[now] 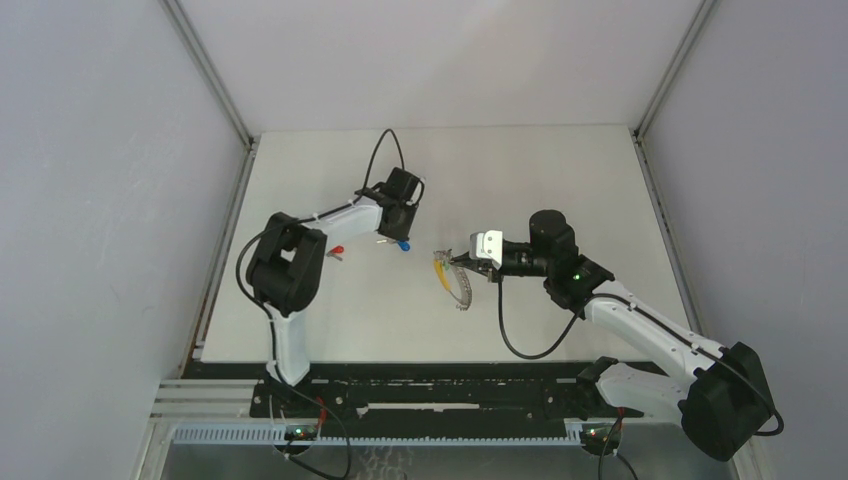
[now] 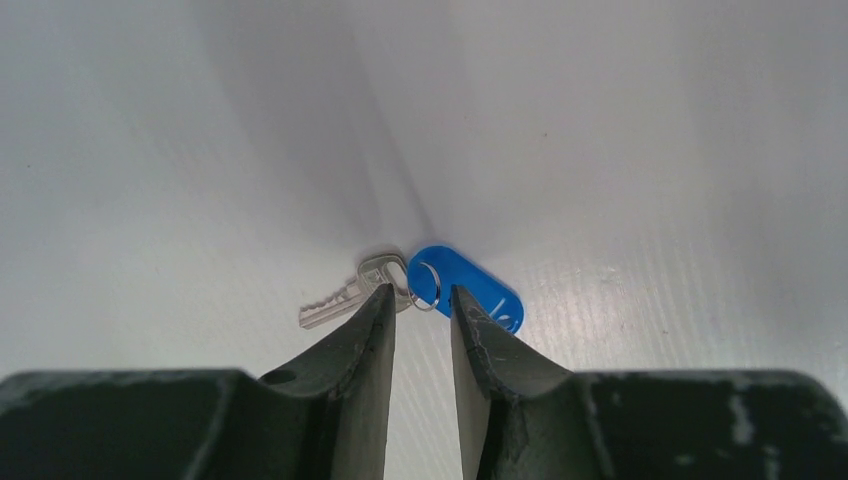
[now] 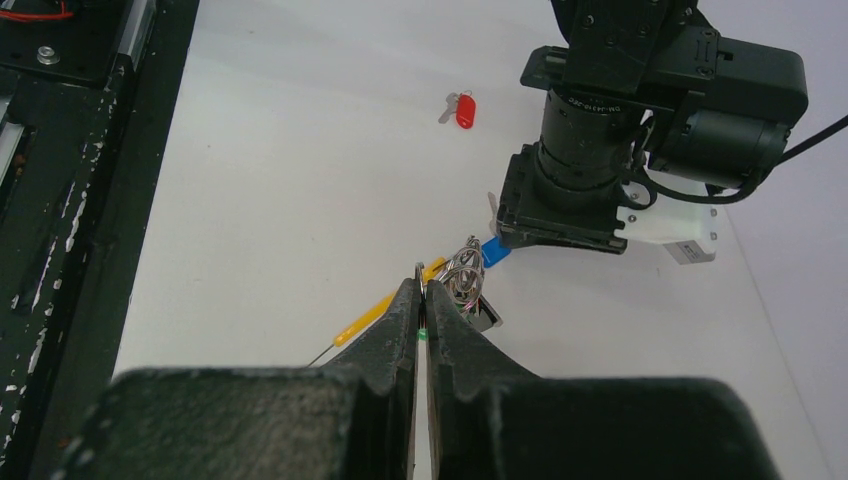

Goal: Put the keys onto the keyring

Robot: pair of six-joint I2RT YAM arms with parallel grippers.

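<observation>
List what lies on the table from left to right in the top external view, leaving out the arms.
red-tagged key → blue-tagged key.

First key [image 2: 465, 285] on the table [image 1: 560, 180] under left tool [image 2: 422, 300], second key [image 1: 338, 251] leftward, keyring [image 3: 462, 275] rightward at right tool [image 3: 422, 285].

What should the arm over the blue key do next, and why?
Probably close the left gripper on the blue key: its fingers sit either side of it with a gap showing, nothing gripped yet. The right gripper is shut on the keyring.
</observation>
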